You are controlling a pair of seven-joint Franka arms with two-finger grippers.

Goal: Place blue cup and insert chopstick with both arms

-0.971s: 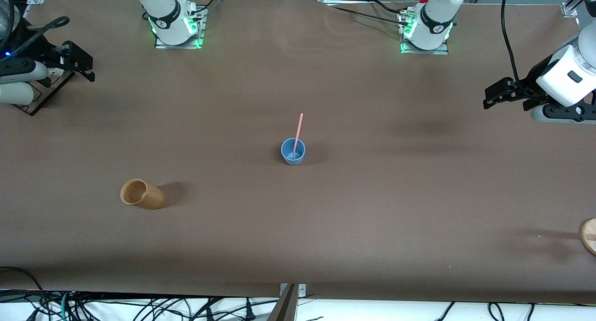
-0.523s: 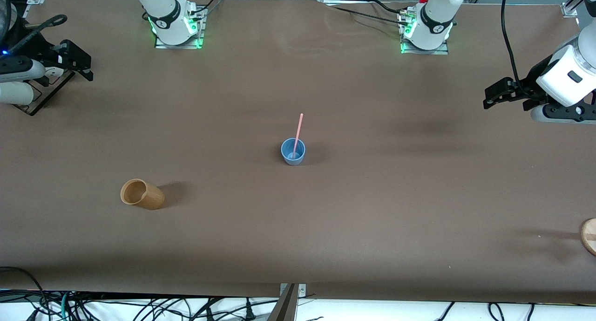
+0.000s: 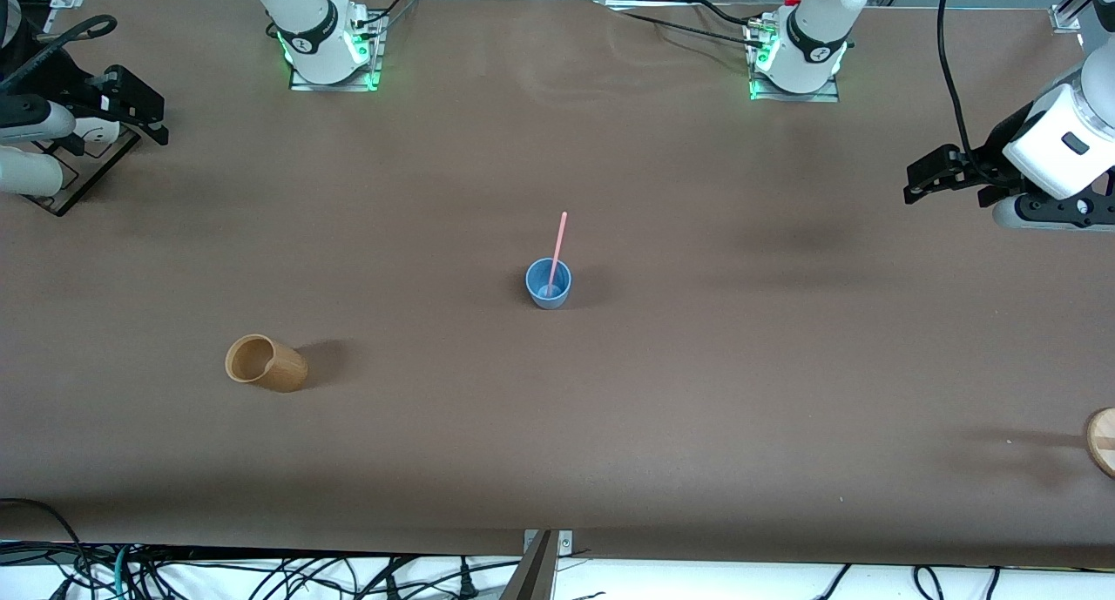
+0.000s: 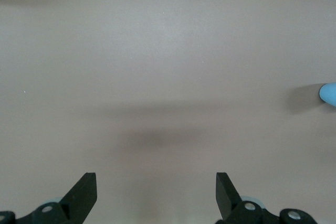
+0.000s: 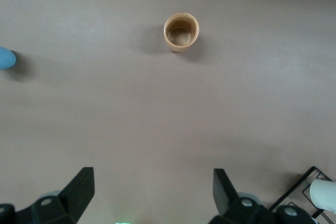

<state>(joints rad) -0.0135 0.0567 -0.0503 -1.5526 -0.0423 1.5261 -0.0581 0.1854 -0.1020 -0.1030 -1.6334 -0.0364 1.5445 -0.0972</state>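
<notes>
We see the cup (image 3: 548,284) upright mid-table with the chopstick (image 3: 557,252) standing in it, tip leaning toward the bases; by our reading, nothing remains to grasp. Both grippers sit well apart from it. The left gripper (image 3: 936,175) hangs spread over its table end. The right gripper (image 3: 131,108) hangs spread over the other end. The tan cup (image 3: 266,362) lies nearer the camera.

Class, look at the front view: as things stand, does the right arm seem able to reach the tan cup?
Probably yes. The right gripper hangs open at its end of the table, and only bare table lies between it and the tan cup. The blue cup with its chopstick stands well aside.
</notes>
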